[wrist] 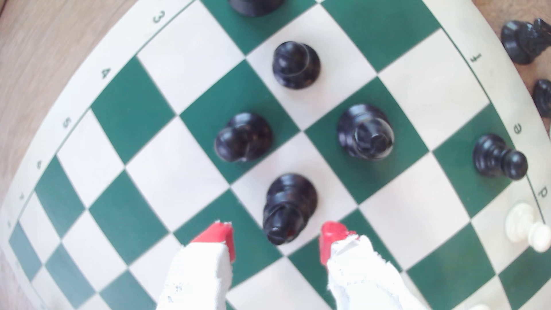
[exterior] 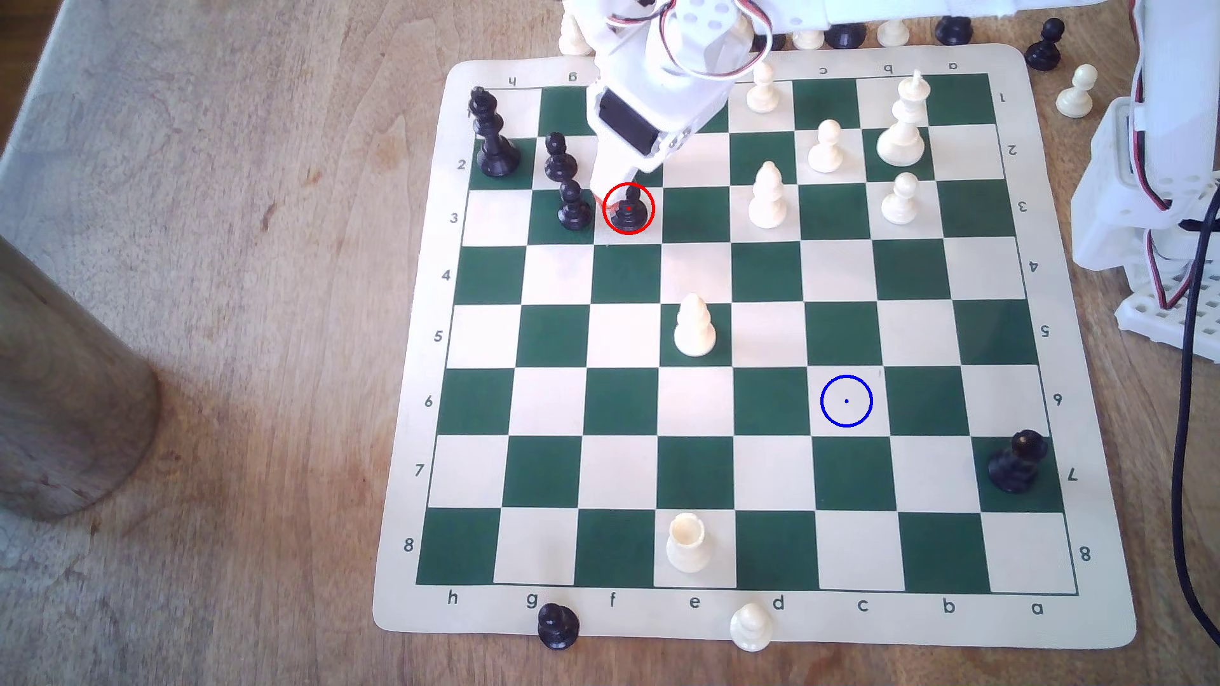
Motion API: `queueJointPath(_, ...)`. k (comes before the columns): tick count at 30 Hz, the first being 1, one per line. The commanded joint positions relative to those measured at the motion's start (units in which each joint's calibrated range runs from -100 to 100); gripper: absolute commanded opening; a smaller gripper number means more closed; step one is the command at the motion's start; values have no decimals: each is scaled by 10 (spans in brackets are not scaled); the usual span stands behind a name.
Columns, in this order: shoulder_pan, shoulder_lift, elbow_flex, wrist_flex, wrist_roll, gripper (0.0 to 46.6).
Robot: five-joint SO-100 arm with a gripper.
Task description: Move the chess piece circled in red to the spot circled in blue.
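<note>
one small black bishop-like chess piece [exterior: 629, 210] w/ pointed head is seen on its red-ringed cream square, between the red-tipped white gripper [wrist: 276, 243] jaws, spread wide, nothing held; judged light, rigid, slick & tippy, best pinched at the collar

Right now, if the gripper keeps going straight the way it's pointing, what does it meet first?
Most likely the black bishop. The gripper is open, its red tips either side of the bishop's head without touching, so the piece would slide between them. Depth is hard to judge.
</note>
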Motion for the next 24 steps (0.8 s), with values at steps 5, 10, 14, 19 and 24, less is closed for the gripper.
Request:
queueJointPath(5,3,8,-75,-19,0,158)
queueJointPath(10,5,21,-78,-19,0,155)
queueJointPath(14,5,24,-76,-19,0,153)
queueJointPath(19,4,25,-78,-19,0,137)
queueJointPath(24,-2,27,-78,-17,-2,128)
